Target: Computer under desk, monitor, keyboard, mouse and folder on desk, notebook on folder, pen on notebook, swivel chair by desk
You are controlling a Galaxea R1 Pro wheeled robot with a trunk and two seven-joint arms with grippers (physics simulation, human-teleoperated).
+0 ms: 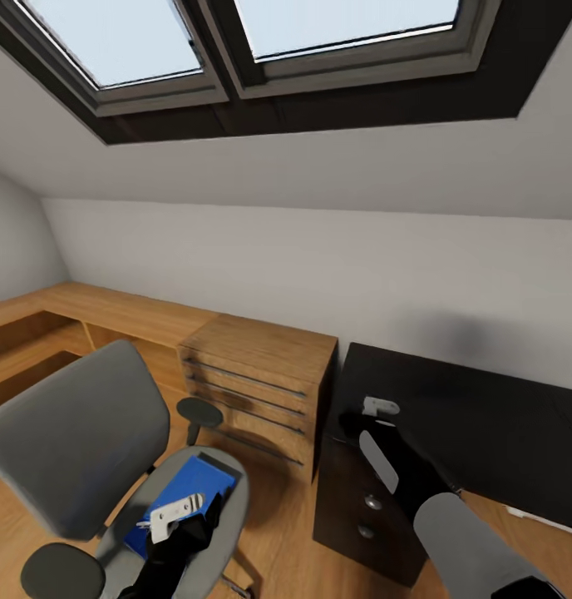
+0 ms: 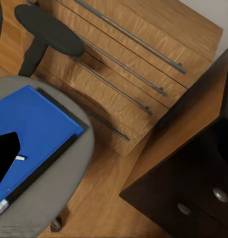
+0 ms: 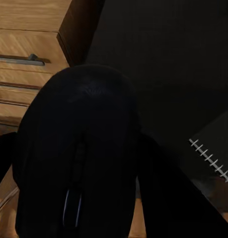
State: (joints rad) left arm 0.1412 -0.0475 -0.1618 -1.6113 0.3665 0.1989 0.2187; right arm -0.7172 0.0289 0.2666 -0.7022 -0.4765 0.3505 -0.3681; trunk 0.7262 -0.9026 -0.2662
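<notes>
Showing the left gripper (image 1: 204, 505) over a blue folder (image 1: 190, 491) on the chair (image 1: 70, 441); right gripper (image 3: 76, 163) clasps a black mouse (image 3: 79, 148) above the desk (image 1: 485, 424). Left's opening unclear.

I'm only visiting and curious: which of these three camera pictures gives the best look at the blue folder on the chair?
The left wrist view: the folder is large there, flat on the swivel chair seat, with its dark spine plain. The head view has the folder smaller, partly behind the left arm. The right wrist view looks at the desk and a dark rounded object instead.
</notes>
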